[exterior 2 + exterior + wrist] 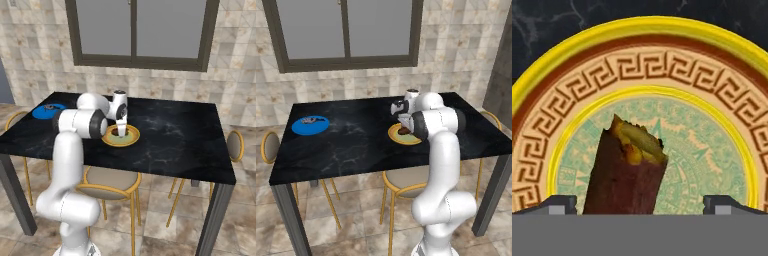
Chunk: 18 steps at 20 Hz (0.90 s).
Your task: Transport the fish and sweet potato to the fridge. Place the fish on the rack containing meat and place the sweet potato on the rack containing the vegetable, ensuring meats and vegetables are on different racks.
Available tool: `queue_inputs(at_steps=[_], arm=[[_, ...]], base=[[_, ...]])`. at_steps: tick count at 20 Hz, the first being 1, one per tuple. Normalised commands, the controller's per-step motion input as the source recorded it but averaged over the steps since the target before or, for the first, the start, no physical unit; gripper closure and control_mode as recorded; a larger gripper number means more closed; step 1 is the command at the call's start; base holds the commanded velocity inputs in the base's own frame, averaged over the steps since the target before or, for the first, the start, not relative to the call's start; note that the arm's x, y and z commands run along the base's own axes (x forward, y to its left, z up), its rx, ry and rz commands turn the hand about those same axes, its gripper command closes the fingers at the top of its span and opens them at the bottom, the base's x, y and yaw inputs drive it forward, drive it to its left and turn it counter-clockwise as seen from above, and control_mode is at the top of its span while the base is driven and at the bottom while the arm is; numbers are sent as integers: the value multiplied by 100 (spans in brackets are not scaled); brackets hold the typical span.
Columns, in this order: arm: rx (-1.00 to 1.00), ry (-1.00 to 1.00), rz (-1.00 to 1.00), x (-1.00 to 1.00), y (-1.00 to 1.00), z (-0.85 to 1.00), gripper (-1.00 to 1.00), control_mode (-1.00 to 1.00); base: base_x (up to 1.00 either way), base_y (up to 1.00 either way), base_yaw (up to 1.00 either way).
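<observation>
Sweet potato lies on a yellow-rimmed plate with a key-pattern band, right under the end effector. In the hand view the two dark fingertips stand far apart at the bottom, and the tuber's lower end sits between them, nearer the left tip; jaws wide, nothing gripped. Its broken end shows yellow flesh and points up in that view.

Left base view: end effector points down over the plate on the black marble desk, with a dark brown bit of the sweet potato just below the fingers. Arm covers part of the plate here. Fish lies on a blue plate at the far left of the desk, well apart from the end effector.

Right base view: end effector dips into the plate, the tuber mostly hidden behind it. Blue plate sits behind the arm; fish is only a small grey smudge there. Both base views show gold-legged chairs under the desk and a window behind.
</observation>
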Motion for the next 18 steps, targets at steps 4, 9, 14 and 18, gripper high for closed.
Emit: queue_inputs(at_steps=[4,9,14,18], arm=[[0,0,0,11,0,-32,-100,-100],[2,2,0,1,0,-42,-100,-100],[3,4,0,2,1,-47,-100,-100],[4,8,0,0,15,-39,100,-100]], base=[[0,0,0],[0,0,0],[0,0,0],[0,0,0]])
